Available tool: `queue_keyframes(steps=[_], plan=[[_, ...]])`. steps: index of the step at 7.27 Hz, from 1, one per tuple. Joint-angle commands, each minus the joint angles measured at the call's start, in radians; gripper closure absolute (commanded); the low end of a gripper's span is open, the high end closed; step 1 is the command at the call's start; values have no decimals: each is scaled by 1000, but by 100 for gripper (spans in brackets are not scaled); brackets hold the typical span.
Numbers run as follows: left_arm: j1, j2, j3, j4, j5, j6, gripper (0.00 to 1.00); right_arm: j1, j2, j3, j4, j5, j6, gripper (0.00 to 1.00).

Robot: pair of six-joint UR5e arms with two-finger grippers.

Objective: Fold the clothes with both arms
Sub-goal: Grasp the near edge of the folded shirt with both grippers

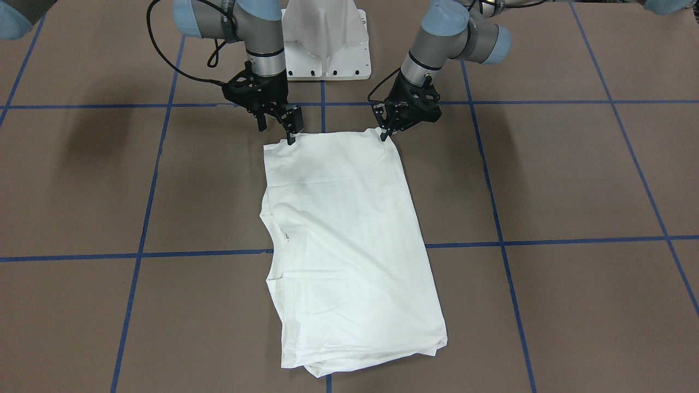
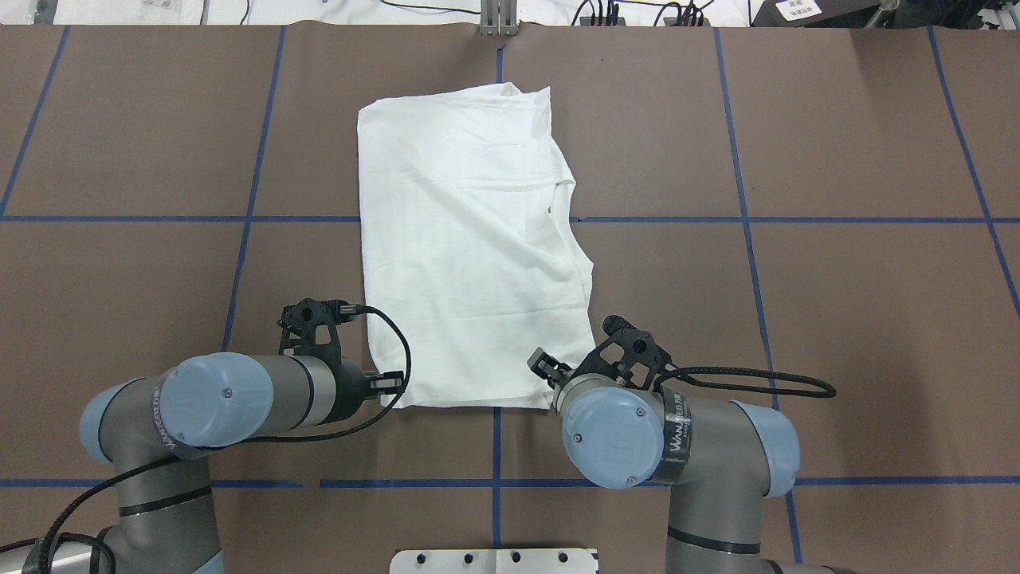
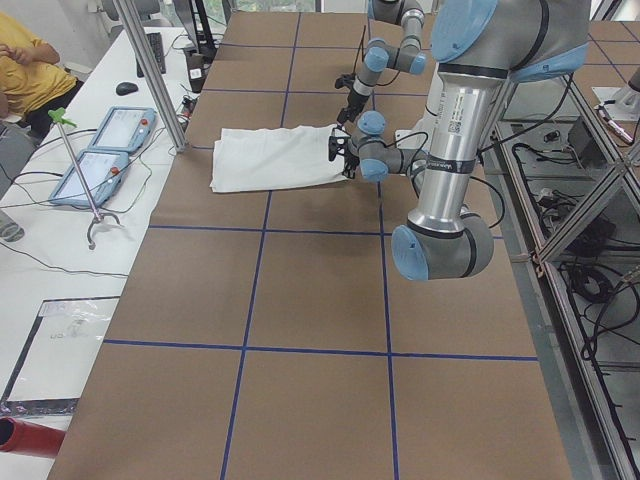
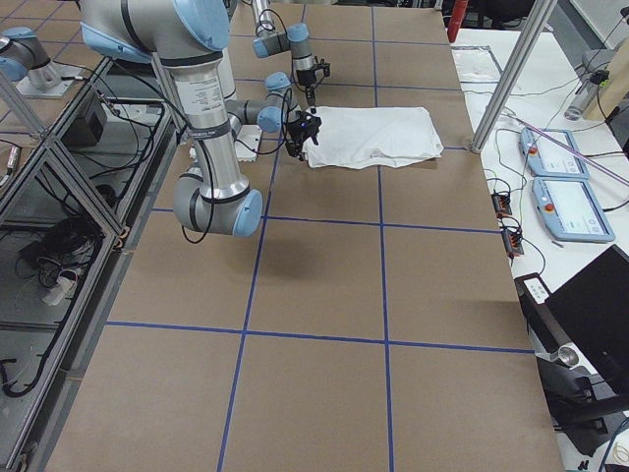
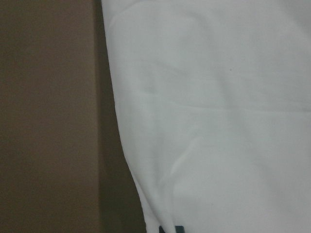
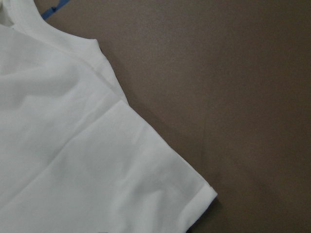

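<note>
— Where does the shirt (image 1: 344, 234) lie from the right gripper (image 1: 277, 134)?

— Straight out ahead of it, flat on the brown table (image 1: 546, 180). It is folded into a long panel that runs away from the fingertips toward the far side. The near corner on that side is right at the gripper, and one fingertip (image 1: 290, 139) touches it.

— Does it have hold of the cloth?

— Not that I can see. From the front its fingers stand apart with a gap between them, and nothing sits in that gap.

— And the left gripper (image 1: 389, 134)?

— It is at the other near corner, tips down at the cloth. The corner comes to a small point right under them. The fingers look close together, but I cannot tell whether they pinch the fabric or only rest at it.

— So the short near edge runs between the two?

— Yes, from one gripper to the other. The neck opening (image 1: 279, 233) is out beyond the right gripper, about halfway along that side of the panel.

— Anything behind them?

— The white stand (image 1: 327, 49), farther back between the two of them and apart from the shirt. A blue tape line (image 1: 546, 102) crosses the table just behind both sets of fingertips.
</note>
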Motion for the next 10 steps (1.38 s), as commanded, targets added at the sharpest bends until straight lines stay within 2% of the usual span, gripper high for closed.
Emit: queue_keyframes(steps=[1,3,4,5,6,7,8,9,10], plan=[[-1,0,-1,0,6,0,100,-11,59,-64,-20,-2,55,9],[-2,9,-26,0,6,0,100,-11,88,-107,-18,-5,70,13],[-2,11,-30,0,6,0,100,-11,91,-109,-18,-5,79,18],[-2,11,-32,0,6,0,100,-11,101,-110,-18,-7,87,32],[-2,11,-32,0,6,0,100,-11,105,-110,-15,-7,113,56],[-2,11,-32,0,6,0,100,-11,107,-113,-15,-8,125,65],[-2,11,-35,0,6,0,100,-11,113,-141,-11,-13,126,65],[-2,12,-38,0,6,0,100,-9,133,-156,-11,-19,126,74],[-2,12,-38,0,6,0,100,-3,142,-156,-11,-19,126,100]])
